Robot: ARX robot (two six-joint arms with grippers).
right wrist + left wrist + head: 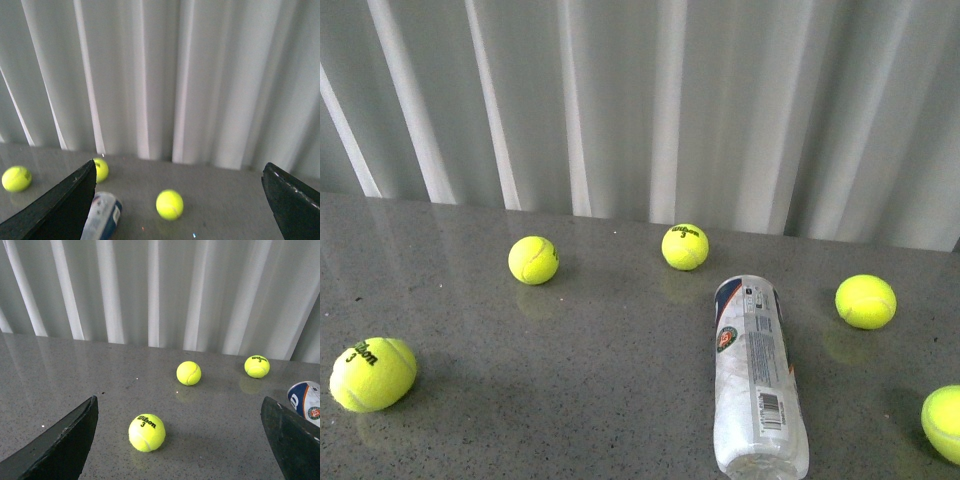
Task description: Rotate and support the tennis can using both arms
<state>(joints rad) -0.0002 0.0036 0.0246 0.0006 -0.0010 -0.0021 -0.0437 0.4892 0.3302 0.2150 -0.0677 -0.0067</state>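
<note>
The tennis can (757,378) lies on its side on the grey table, right of centre in the front view, its white-and-blue label and barcode facing up and one end at the picture's lower edge. Neither arm shows in the front view. My left gripper (180,440) is open above the table; a Wilson 3 ball (146,432) lies between its fingers, and the tennis can's blue end (306,401) peeks in beside one finger. My right gripper (179,205) is open too, with the tennis can's end (102,215) by one finger and a ball (169,204) between them.
Several yellow-green tennis balls lie around the can: one at the near left (372,373), one at the left middle (533,260), one behind the can (685,246), one to its right (865,301), one at the right edge (945,422). A white pleated curtain (640,100) backs the table.
</note>
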